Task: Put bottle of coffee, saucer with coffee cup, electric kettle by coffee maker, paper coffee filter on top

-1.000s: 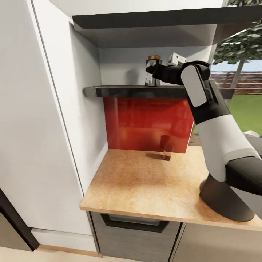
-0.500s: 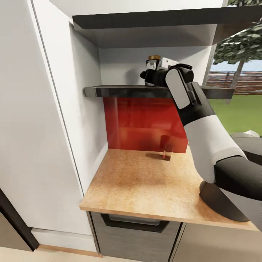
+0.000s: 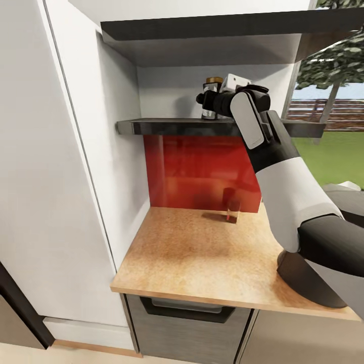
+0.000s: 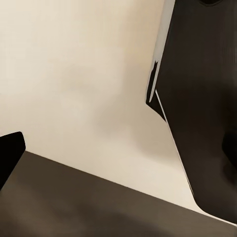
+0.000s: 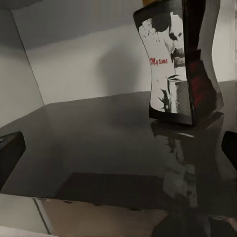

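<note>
white cabinet wall on the left. dark shelf above the red backsplash. bottle of coffee stands upright on the shelf, gold cap, label facing the right wrist cam. right gripper sits at shelf height just beside the bottle, fingers spread wide, not on it. small glass on the desk below. left gripper: can't tell its state.

Right arm raised and outstretched, its pincer open, fingers apart.
</note>
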{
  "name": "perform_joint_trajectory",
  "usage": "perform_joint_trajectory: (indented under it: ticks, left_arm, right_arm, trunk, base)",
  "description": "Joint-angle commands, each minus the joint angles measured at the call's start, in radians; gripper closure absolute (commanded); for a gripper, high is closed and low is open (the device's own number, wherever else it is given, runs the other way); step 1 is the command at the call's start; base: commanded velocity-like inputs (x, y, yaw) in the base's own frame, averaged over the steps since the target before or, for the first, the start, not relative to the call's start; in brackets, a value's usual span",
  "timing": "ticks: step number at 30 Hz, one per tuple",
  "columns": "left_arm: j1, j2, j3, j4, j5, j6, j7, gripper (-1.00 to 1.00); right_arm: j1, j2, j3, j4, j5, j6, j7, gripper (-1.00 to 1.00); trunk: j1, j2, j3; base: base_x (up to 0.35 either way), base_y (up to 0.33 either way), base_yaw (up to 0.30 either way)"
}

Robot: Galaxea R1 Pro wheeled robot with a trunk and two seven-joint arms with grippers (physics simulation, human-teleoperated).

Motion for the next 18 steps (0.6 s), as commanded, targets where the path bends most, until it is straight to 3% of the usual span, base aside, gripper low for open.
perform_joint_trajectory:
  ticks: [1,7,15,18]
  left_arm:
    - [-0.001,0.000,0.001,0.001,0.008,-0.002,0.001,-1.00]
    - [-0.001,0.000,0.001,0.001,0.008,-0.002,0.002,-1.00]
    - [-0.001,0.000,0.001,0.001,0.008,-0.002,0.001,-1.00]
    - [0.007,-0.001,0.001,0.001,0.008,-0.002,0.001,-1.00]
  right_arm:
    - [-0.007,0.000,0.002,0.001,-0.007,-0.003,-0.010,-1.00]
    - [-0.036,0.004,0.003,0.047,0.000,-0.037,-0.011,-1.00]
    - [-0.082,0.012,0.004,0.162,0.000,-0.139,-0.011,-1.00]
    - [-0.087,0.025,0.005,0.184,0.006,-0.150,-0.011,-1.00]
  trunk:
    - [0.001,-0.002,-0.002]
    - [0.001,-0.002,-0.002]
    - [0.001,-0.002,-0.002]
    - [0.001,-0.002,-0.002]
  base:
    - [0.000,0.000,0.000]
    - [0.000,0.000,0.000]
    - [0.000,0.000,0.000]
    - [0.000,0.000,0.000]
